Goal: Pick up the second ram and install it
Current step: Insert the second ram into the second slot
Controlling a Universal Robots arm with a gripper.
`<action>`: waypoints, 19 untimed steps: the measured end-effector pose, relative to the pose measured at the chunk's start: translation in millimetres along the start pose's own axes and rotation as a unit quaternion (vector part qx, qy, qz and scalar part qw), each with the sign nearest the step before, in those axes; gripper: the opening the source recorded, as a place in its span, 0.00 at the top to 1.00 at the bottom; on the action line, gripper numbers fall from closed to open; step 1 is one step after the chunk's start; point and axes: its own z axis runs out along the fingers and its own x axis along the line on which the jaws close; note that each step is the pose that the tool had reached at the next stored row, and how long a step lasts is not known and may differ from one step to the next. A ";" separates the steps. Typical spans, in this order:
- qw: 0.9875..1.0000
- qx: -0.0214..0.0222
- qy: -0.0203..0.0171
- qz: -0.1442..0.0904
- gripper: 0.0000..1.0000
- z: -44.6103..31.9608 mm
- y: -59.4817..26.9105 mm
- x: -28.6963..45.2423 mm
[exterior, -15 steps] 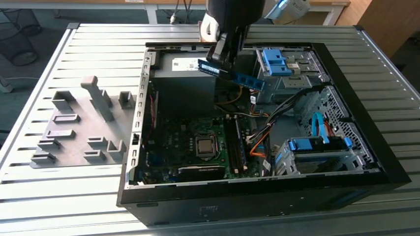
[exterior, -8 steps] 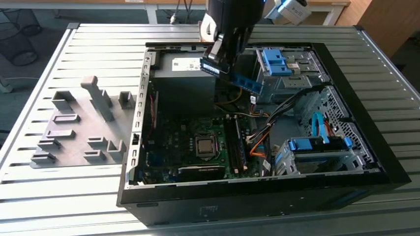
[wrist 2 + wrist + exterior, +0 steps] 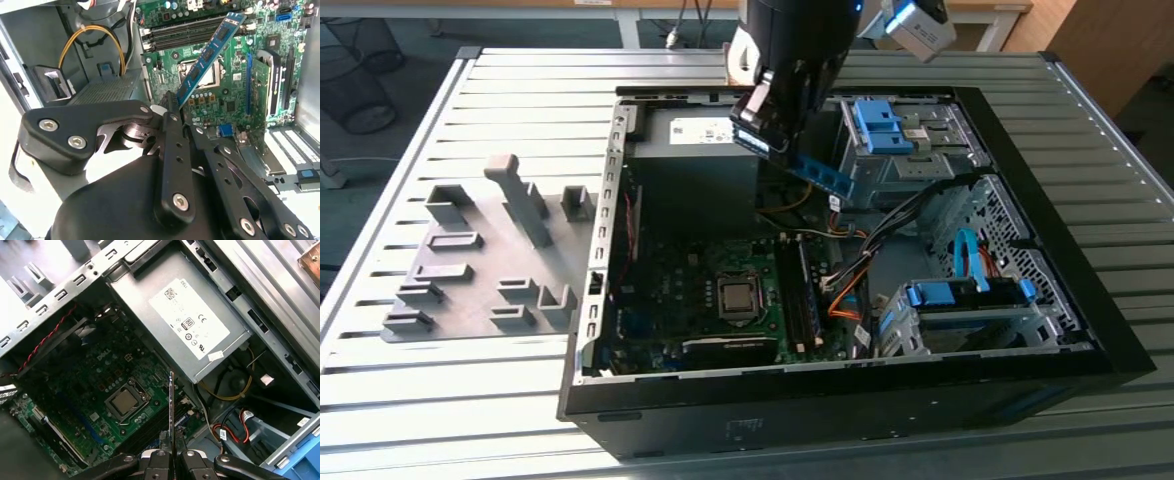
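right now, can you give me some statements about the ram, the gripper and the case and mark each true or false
1. The gripper is shut on the second ram. True.
2. The second ram sits in a motherboard slot. False: it is held in the air above the motherboard.
3. The computer case is open at its side. True.
4. The grey holder blocks lie inside the case. False: they lie on the table, at the exterior view's left of the case.

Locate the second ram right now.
In the exterior view the second ram hangs clamped in the gripper above the motherboard, on the view's right of the power supply.
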 end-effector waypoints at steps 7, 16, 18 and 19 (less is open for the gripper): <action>0.998 0.002 -0.001 0.057 0.86 2.0 -0.1 0.1; 0.990 0.006 -0.002 0.139 0.86 5.2 -0.2 0.2; 0.988 0.007 -0.003 0.157 0.86 6.0 -0.2 0.3; 0.986 0.007 -0.003 0.166 0.86 6.4 -0.2 0.3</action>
